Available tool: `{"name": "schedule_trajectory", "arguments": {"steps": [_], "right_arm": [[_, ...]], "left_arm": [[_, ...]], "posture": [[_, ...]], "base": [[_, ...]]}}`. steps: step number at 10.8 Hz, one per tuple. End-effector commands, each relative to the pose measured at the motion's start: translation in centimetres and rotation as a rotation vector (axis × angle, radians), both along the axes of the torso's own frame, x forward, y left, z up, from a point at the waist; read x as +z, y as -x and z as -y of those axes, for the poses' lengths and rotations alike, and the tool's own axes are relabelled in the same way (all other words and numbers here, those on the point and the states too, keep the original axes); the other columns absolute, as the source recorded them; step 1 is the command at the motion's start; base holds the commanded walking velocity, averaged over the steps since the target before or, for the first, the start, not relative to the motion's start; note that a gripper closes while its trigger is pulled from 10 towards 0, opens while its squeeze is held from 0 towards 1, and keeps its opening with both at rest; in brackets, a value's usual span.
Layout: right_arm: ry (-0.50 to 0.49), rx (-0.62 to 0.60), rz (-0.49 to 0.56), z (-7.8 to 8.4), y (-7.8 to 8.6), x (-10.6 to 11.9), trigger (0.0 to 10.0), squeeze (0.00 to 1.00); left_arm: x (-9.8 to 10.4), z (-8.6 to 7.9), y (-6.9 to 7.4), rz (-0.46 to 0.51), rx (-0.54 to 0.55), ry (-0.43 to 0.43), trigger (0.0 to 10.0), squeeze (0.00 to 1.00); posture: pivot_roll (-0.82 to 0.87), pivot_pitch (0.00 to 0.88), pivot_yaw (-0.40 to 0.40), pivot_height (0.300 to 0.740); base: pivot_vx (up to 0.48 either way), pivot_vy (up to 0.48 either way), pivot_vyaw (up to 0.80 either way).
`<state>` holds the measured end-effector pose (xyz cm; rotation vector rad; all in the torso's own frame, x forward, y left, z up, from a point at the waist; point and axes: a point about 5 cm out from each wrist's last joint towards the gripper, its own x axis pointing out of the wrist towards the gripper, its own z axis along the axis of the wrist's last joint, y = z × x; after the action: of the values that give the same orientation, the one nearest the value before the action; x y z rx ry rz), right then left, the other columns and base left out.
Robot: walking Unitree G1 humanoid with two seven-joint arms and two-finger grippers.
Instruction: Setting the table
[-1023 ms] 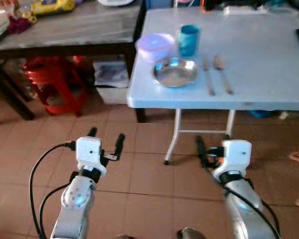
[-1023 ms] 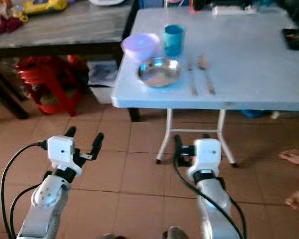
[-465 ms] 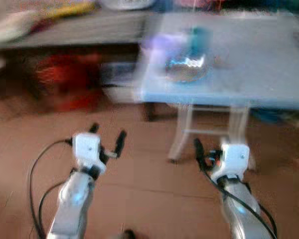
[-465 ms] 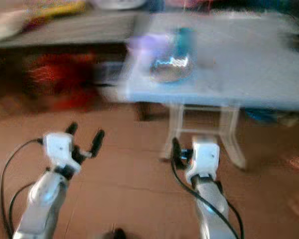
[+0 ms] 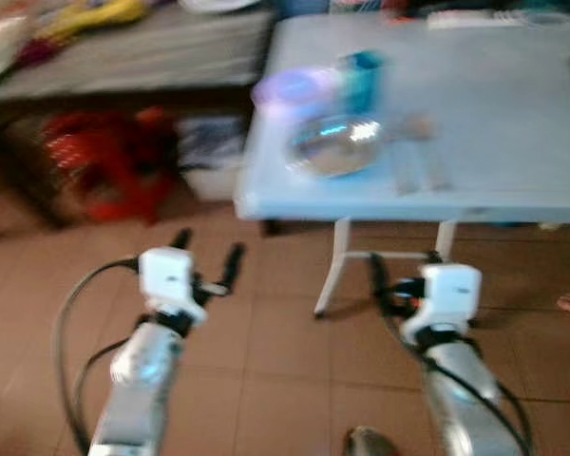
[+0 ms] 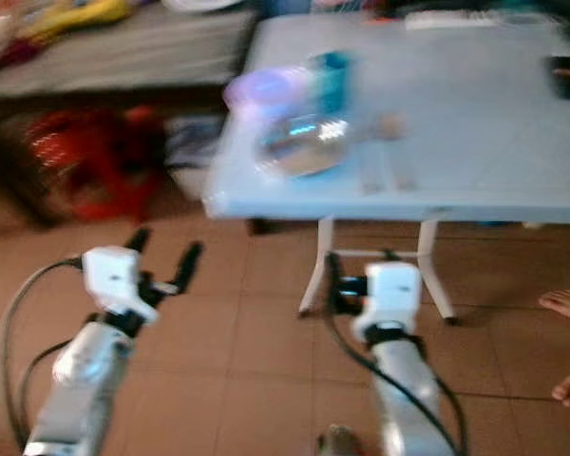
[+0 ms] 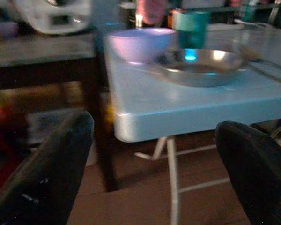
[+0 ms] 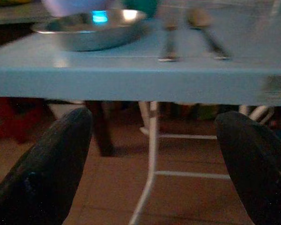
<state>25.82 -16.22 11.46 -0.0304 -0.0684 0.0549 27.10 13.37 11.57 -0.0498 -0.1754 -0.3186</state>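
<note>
While blurred, steel plate (image 5: 334, 146) beside lilac bowl (image 5: 291, 89), teal cup (image 5: 362, 78).

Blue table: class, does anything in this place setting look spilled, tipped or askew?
Nothing stands out. The metal plate, purple bowl and teal cup sit upright on the table; the cutlery is too blurred to judge.
</note>
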Motion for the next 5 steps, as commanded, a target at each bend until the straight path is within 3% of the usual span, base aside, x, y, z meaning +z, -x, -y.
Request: {"name": "schedule_trajectory", "arguments": {"steps": [1,3,5], "right_arm": [[-0.019,0.026,0.013,-0.9,0.0,0.3,10.0,0.0],[-0.019,0.026,0.013,-0.9,0.0,0.3,10.0,0.0],[-0.003,0.049,0.12,-1.3,-0.3,3.6,10.0,0.0]], "left_arm": [[-0.4,-1.3,0.3,-0.018,0.03,-0.022,10.0,0.0],[-0.4,-1.3,0.3,-0.018,0.03,-0.022,10.0,0.0],[1.2,-1.0,0.3,0.027,0.006,-0.009,10.0,0.0]], "posture": [[-0.08,0.18,0.109,0.74],[-0.08,0.18,0.109,0.74],[-0.08,0.178,0.102,0.74]], "base": [[0.349,0.0,0.0],[0.349,0.0,0.0],[0.323,0.0,0.0]]}}
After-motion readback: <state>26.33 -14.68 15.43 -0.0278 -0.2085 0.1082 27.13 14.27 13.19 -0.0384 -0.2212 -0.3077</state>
